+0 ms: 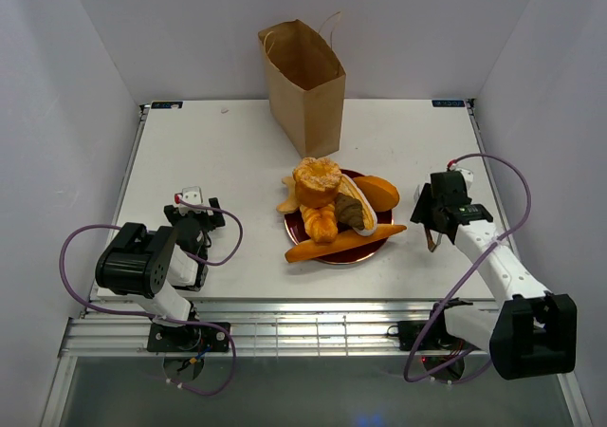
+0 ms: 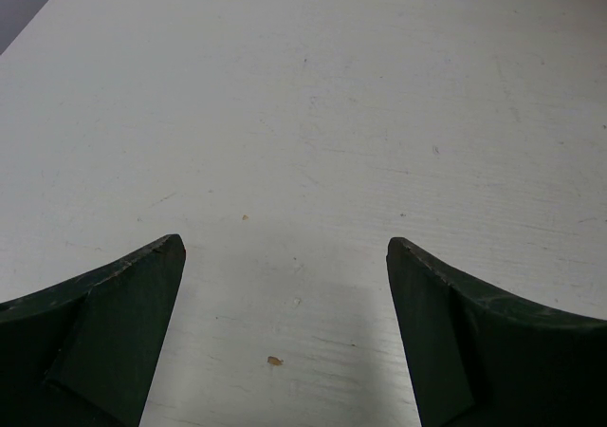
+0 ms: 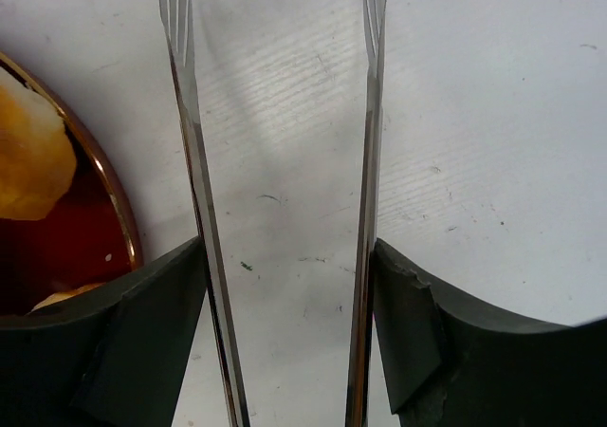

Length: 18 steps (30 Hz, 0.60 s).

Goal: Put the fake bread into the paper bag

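Observation:
The fake bread (image 1: 327, 204) is piled on a dark red plate (image 1: 296, 228) at the table's middle, with a long baguette (image 1: 343, 244) along the plate's near edge. The brown paper bag (image 1: 305, 90) stands upright and open behind the plate. My right gripper (image 1: 427, 213) is just right of the plate. In the right wrist view it (image 3: 289, 256) is part open around metal tongs (image 3: 190, 161), whose two arms stand apart over bare table, with the plate rim (image 3: 104, 194) and a bread piece (image 3: 33, 152) to their left. My left gripper (image 2: 285, 247) is open and empty over bare table.
White walls close in the table on three sides. My left arm (image 1: 152, 261) sits folded at the near left, with its gripper (image 1: 194, 209) well left of the plate. Purple cables loop beside both arm bases.

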Motion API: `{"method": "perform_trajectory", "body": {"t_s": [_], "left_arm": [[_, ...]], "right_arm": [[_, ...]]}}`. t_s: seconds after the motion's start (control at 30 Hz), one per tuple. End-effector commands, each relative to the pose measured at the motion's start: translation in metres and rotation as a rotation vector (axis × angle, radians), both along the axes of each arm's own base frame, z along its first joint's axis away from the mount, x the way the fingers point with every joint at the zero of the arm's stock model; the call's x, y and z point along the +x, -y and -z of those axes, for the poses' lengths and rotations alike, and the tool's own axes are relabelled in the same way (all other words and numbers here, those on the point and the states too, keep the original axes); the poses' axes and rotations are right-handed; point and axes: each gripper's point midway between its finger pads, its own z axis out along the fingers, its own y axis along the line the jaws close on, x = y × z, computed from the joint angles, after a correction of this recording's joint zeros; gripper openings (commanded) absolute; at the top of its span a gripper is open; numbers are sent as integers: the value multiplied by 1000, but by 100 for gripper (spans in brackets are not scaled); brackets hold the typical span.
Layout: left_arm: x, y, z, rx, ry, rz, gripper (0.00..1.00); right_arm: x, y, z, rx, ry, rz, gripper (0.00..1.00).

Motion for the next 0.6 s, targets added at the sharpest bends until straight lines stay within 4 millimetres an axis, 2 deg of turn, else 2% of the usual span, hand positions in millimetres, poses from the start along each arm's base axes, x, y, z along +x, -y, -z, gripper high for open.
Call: {"method": "perform_trajectory", "body": {"t_s": [0.0, 0.27, 0.37, 0.4, 0.47, 0.5, 0.57], "left_arm": [[10, 3, -33, -30, 130, 9, 98], [10, 3, -33, -30, 130, 9, 98], [10, 3, -33, -30, 129, 9, 98], [10, 3, -33, -30, 130, 9, 98], [10, 2, -33, -31, 132, 8, 98], [10, 3, -33, -30, 129, 9, 98], [10, 3, -33, -30, 130, 9, 98]], "right_arm": [[0, -1, -31, -10, 31, -50, 72], [-3, -2, -87, 5, 172, -77, 71], [0, -17, -113, 51, 244, -167, 70], [-1, -28, -119, 89, 252, -218, 68], [-1, -36, -131, 106, 266, -274, 67], [-1, -45, -145, 135, 282, -323, 66], [0, -53, -155, 147, 286, -373, 66]]}}
